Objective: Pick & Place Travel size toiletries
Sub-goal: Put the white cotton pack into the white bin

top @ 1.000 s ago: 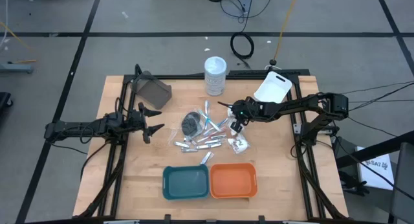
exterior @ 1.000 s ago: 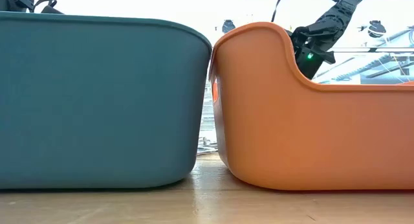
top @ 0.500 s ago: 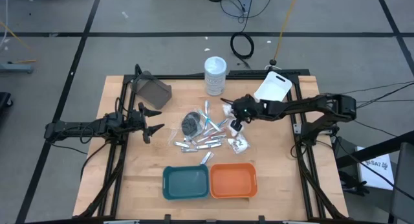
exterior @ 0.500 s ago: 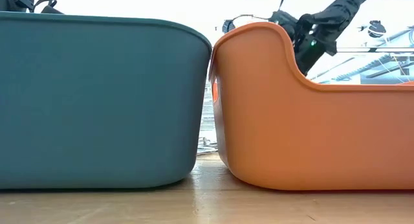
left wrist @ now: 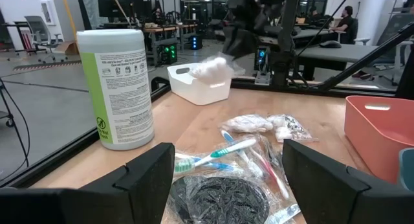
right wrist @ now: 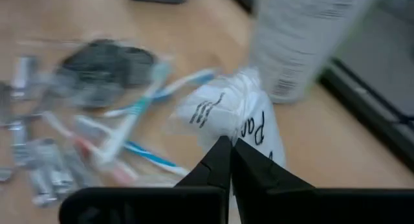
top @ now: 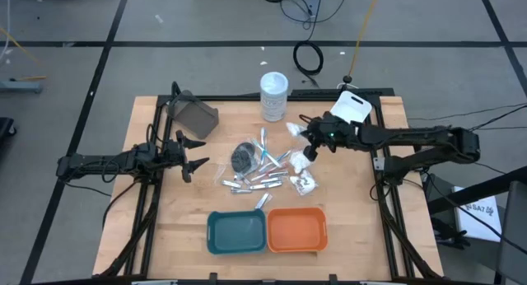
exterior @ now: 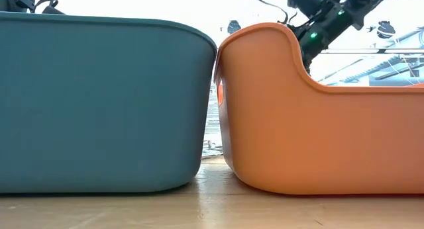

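1. Table (top: pixel 165 227): wooden top, bare wood along its left side and near edge; the front corners are cut off in the low view.
2. Teal tray (exterior: pixel 99 103) and orange tray (exterior: pixel 318 123) stand side by side at the near edge, touching. In the low view they fill nearly the whole picture and hide the pile behind them.
3. Tall white-lidded jar (top: pixel 274 95) stands upright near the far edge, beside the white tub (top: pixel 349 110) at the far right corner.
4. Toiletry pile (top: pixel 262 168) lies mid-table: dark round bundle (left wrist: pixel 220 198), wrapped toothbrushes (left wrist: pixel 226 153), slim silver tubes (top: pixel 247 184), white packets (top: pixel 305 182). Small prints can't be read.
5. Right gripper (right wrist: pixel 229 160) is above the pile's far right side, fingers pinched tight on a white packet with black print (right wrist: pixel 233 114), lifted off the table, hanging crumpled; its lower part is hidden by the fingers.
6. Left gripper (top: pixel 193 156) waits left of the pile, jaws spread wide, holding nothing, bare wood around it.
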You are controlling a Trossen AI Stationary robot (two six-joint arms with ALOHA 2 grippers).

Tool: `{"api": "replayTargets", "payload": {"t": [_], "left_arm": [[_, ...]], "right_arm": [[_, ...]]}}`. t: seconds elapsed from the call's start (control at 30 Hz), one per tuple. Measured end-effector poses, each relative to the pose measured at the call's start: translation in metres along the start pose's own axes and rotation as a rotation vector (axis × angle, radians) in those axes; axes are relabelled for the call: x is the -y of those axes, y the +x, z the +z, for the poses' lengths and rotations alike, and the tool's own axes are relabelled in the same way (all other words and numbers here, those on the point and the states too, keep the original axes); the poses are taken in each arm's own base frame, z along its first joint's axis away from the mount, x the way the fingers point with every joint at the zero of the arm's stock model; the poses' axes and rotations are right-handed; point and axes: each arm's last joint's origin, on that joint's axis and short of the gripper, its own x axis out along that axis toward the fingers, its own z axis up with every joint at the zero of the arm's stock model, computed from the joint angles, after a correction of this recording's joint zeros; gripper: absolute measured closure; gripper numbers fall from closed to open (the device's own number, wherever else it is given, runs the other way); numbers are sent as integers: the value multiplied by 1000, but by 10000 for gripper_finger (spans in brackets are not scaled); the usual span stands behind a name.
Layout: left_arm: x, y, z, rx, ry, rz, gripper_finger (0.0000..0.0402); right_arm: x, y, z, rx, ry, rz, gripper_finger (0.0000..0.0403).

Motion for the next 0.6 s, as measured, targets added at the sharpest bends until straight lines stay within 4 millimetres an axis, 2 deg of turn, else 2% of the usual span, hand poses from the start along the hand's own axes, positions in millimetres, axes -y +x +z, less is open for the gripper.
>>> {"api": "replayTargets", "payload": {"t": [0.37,0.6], "left_arm": [[0,0,0,0,0,0,121],[0,0,0,0,0,0,121]], "right_arm": [[19,-32,-13,-83,42,-329,403],[27,-40,-24,-134,87,-510,403]]}}
